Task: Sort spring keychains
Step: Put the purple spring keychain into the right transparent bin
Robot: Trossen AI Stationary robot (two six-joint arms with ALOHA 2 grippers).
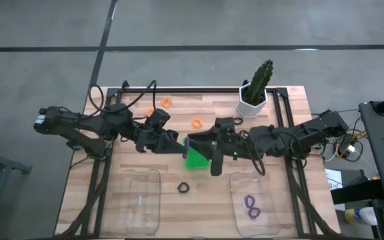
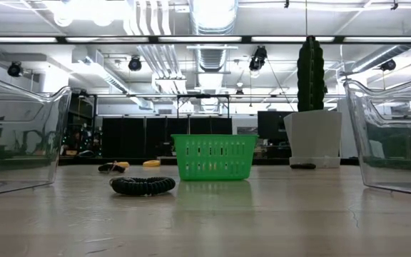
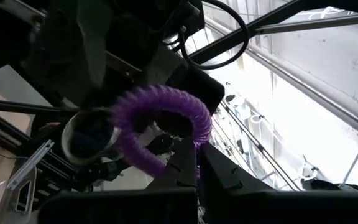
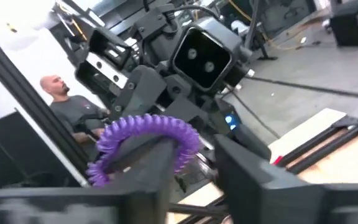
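Both grippers meet above the green tray at mid-table. My left gripper is shut on a purple spring keychain. My right gripper faces it, open. The purple loop arches over one of its fingers; I cannot tell whether they touch. A black keychain lies flat on the table near the front. Three orange ones lie toward the far side. Two purple ones lie in the right clear container. My left gripper pinches the purple keychain's coil at one spot on the loop between its two fingers. The loop is lifted clear of the table and stands out past the fingertips, toward the right gripper.
Two clear plastic containers sit at the near edge, the left one and the right one. A potted cactus stands at the far right. A person sits beyond the table.
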